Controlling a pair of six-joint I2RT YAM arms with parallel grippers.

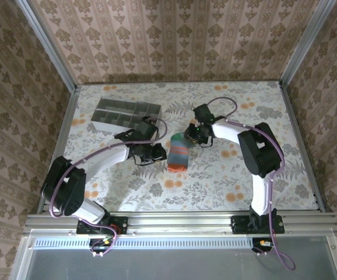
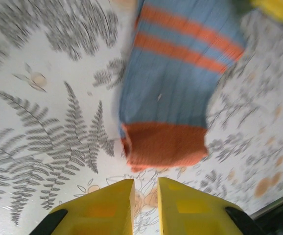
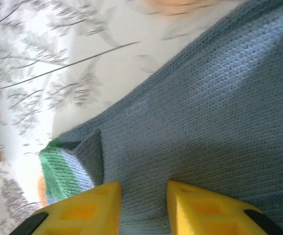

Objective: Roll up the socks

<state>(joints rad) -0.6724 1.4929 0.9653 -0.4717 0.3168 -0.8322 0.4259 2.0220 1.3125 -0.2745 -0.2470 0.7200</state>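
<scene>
Item: one teal-grey sock (image 1: 178, 153), lying flat and lengthwise at mid-table on the floral table (image 1: 227, 181), orange-striped, its orange cuff (image 2: 163, 144) pointing toward the arm bases and its green heel (image 3: 53, 169) pointing away. The left gripper (image 2: 145, 182) is hovering just short of the cuff end, on the sock's left side; its yellow fingers are standing slightly apart with nothing between them. The right gripper (image 3: 144, 186) is sitting at the foot end, right over the knit fabric; its fingers are standing apart, and whether they are pinching cloth cannot be told. A grey compartment tray (image 1: 116, 124) is resting at far left, apart from the sock.
</scene>
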